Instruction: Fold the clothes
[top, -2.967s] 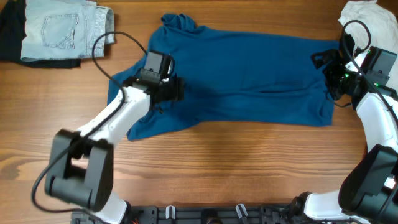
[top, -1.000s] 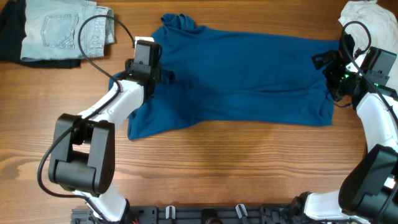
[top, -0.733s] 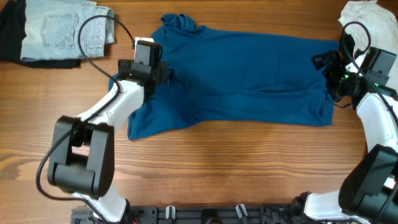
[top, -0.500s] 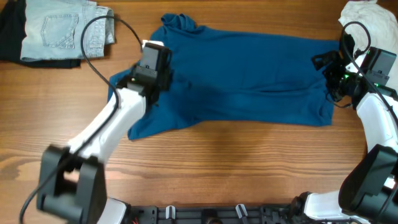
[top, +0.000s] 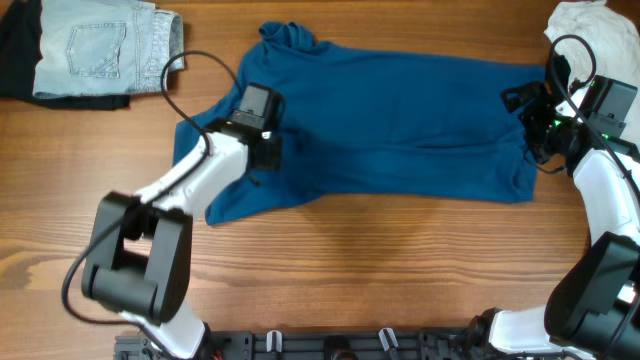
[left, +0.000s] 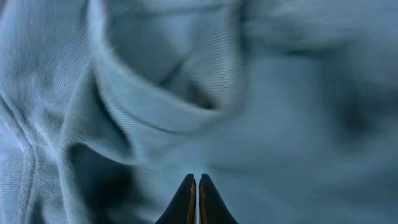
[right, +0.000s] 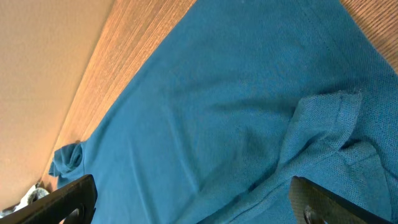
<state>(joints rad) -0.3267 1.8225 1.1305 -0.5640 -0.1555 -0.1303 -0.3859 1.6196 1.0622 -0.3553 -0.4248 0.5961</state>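
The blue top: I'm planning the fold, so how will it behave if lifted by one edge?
Probably floppy: the blue top lies creased and bunched by the left tool. It would likely sag from any lifted point, and wrinkle if pushed.

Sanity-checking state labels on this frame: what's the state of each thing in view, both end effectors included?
blue top: unfolded, spread on the table, left sleeve rumpled
left end effector: shut, down at the rumpled sleeve; grip on cloth unclear
right end effector: open, at the top's right edge
denim piece: folded, far left corner
white garment: crumpled, far right corner
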